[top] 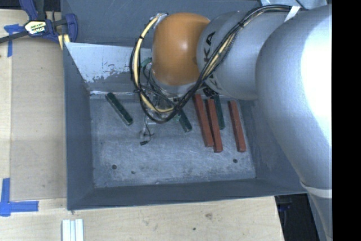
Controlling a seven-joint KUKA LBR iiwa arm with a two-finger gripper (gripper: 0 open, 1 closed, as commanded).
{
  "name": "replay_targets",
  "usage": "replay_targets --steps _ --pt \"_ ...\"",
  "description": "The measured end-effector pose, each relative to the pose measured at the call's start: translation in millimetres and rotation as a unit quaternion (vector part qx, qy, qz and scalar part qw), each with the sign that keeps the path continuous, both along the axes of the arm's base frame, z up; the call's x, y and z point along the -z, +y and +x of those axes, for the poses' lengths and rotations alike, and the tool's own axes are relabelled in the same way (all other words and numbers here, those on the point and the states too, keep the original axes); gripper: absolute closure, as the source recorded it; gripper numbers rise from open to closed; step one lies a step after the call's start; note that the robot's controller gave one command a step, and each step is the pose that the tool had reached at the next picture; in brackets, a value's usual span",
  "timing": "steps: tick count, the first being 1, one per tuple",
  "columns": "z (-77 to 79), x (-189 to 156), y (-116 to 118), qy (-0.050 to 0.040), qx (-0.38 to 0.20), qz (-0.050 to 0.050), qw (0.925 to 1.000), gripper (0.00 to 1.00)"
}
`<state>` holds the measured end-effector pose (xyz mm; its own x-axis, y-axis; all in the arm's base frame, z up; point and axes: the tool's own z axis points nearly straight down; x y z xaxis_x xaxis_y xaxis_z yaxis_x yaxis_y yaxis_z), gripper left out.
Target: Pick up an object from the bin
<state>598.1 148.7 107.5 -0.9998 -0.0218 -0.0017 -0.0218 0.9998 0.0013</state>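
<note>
Now low over the bin floor, grip state unreadable

From my seat at the remote station, I see the arm (282,65) reaching in from the right and covering the upper right part of the bin (79,138). Its wrist sits under the rounded orange cover (175,48), with black and yellow cables (151,104) looped around and beneath it. Below that bundle, the gripper (147,134) points down at the grey floor, a little left of the middle of the bin. I cannot tell how wide it is set, nor whether it grips anything; the cables and its own dark shape blur together there.

Two things lie closest to it. A dark green stick (119,108) rests flat on the floor up and to the left, slanted, near the gripper but apart from it. A shorter dark green piece (184,121) lies to the right, its upper end hidden under the cables. The gripper's tip stands between these two, over bare floor as far as I can judge.

Farther right, three reddish-brown sticks (237,128) lie side by side, nearly upright in the view, their tops tucked under the arm.
</note>
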Motion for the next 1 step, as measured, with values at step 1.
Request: replay_targets --steps 1 --pt "20.7 -46.8 17.0 -0.0005 -0.039 -0.001 0.9992 0.00"
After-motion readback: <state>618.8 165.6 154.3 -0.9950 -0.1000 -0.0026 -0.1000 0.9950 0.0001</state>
